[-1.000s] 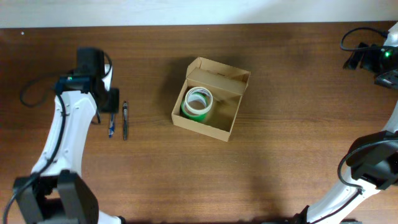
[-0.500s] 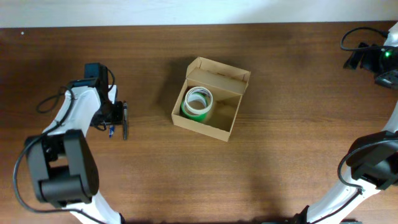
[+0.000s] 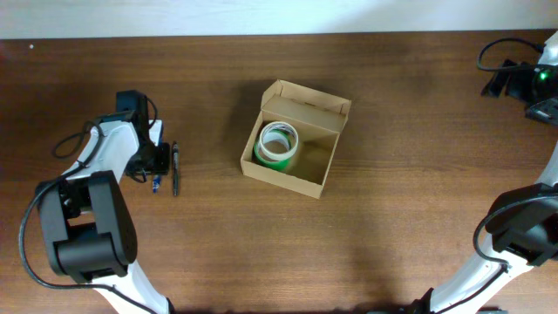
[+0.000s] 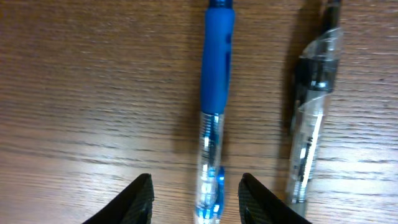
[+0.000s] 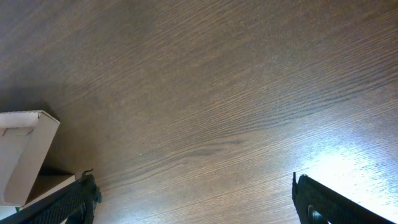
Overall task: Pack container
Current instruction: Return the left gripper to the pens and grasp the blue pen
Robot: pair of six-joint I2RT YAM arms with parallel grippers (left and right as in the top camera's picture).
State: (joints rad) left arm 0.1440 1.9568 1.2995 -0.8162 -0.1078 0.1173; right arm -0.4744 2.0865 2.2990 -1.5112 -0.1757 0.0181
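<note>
1. Sitting mid-table, the open container (image 3: 316, 157) holds a green and a pale tape roll (image 3: 278, 142); packing looks partly done.
2. Blue pen (image 4: 214, 106) and black pen (image 4: 314, 93) lie outside, well left of it.
3. Left gripper (image 4: 196, 194) straddles the blue pen, jaws spread, well apart from the container; right gripper (image 5: 194, 193) also spread.

Counter (image 3: 410, 174): dark brown wood, fine straight grain, smooth; took faint sheen, with bright glare patch in right wrist view.
Container (image 3: 288, 180): tan cardboard, matt, plain.
Tape rolls (image 3: 265, 150) inside container: one green, a pale one on top, looked slightly glossy.
Blue pen (image 4: 214, 106): clear glossy plastic barrel, matt blue grip.
Black pen (image 4: 314, 99): clear plastic barrel, dark grip, caught highlights.
Left hand (image 4: 194, 193): fingers (image 4: 138, 199) looked matt black plastic.
</note>
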